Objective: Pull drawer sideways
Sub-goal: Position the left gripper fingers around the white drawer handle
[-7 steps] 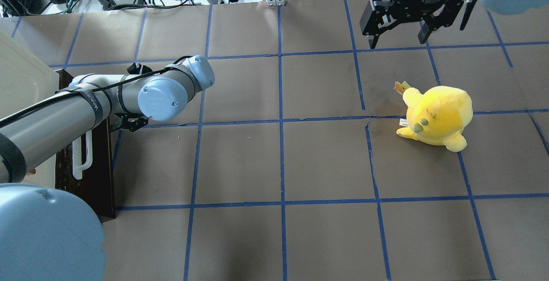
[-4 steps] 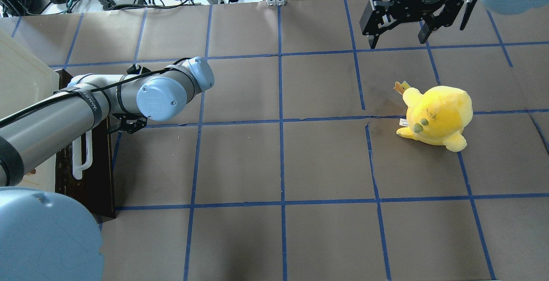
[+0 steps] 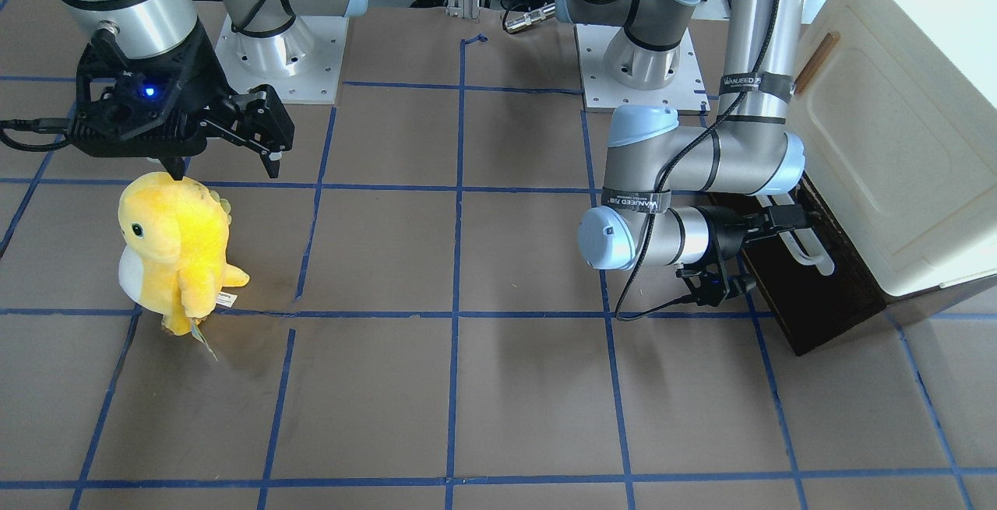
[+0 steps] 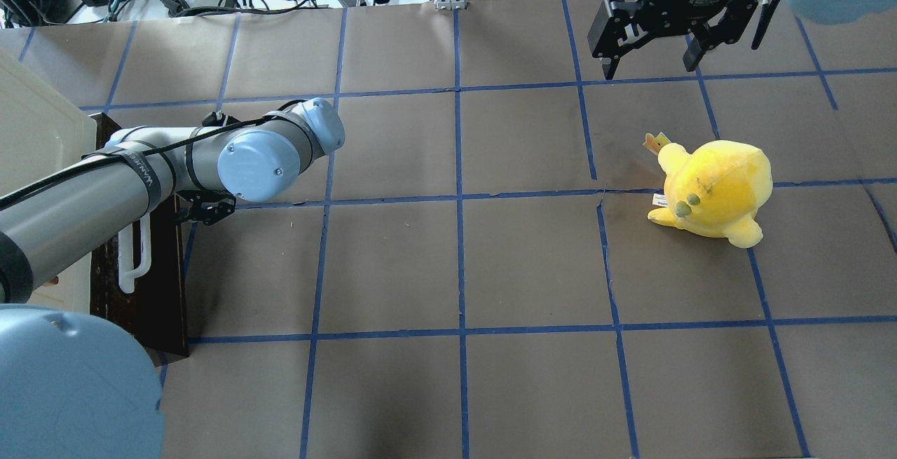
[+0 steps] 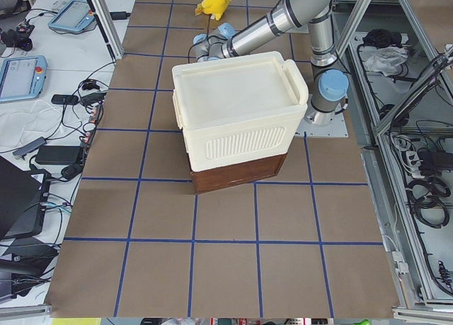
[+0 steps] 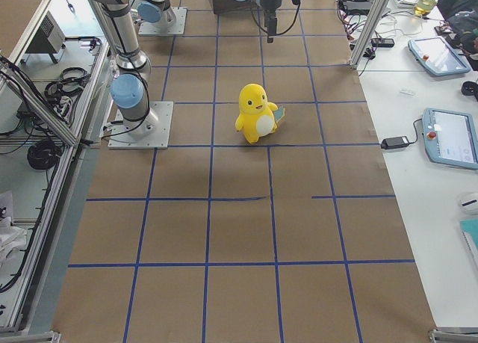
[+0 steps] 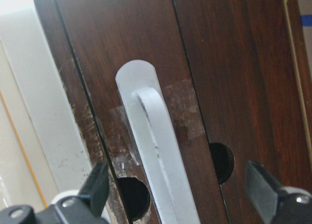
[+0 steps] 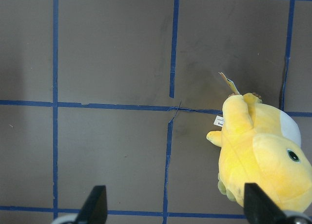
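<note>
Left hand has edged toward the drawer, spread wide astride its white handle; contents hidden.

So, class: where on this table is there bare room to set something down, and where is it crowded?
Widest bare stretch: the middle of the table, between the drawer and the yellow plush toy. Crowded: the drawer front, where the open left gripper straddles the white handle.

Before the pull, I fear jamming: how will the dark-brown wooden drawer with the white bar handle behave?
The dark-brown wooden drawer looks rigid, likely sliding as one piece. Its smooth white bar handle may slip in the open left gripper.
</note>
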### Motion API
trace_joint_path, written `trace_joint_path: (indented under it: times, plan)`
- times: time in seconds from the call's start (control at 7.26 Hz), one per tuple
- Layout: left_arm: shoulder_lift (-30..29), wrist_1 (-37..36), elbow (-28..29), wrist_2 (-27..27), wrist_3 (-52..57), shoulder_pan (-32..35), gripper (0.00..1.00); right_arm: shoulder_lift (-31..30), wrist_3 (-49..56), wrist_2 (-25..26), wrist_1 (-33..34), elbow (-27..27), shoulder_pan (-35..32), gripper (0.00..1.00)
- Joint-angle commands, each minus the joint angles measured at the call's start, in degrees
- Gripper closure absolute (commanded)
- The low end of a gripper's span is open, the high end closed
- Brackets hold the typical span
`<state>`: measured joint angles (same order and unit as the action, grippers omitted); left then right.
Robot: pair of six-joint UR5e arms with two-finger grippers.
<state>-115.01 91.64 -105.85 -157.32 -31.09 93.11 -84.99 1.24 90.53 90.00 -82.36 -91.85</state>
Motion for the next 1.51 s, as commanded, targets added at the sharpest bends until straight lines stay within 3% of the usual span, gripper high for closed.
trace_joint_path:
  times: [0.0, 0.14, 1.38]
  plan:
    - [0.0, 0.1, -0.1, 0.0, -0.2, 0.0, 0.03, 0.0, 0.0, 0.0, 0.0, 0.0, 0.0, 0.0]
    - [0.0, 0.1, -0.2, 0.0, -0.2, 0.0, 0.13, 0.0, 0.0, 0.0, 0.0, 0.0, 0.0, 0.0]
    - [0.7, 1.5, -0.2, 0.1, -0.7, -0.7, 0.2, 0.0, 0.1, 0.0, 0.0, 0.0, 0.0, 0.0]
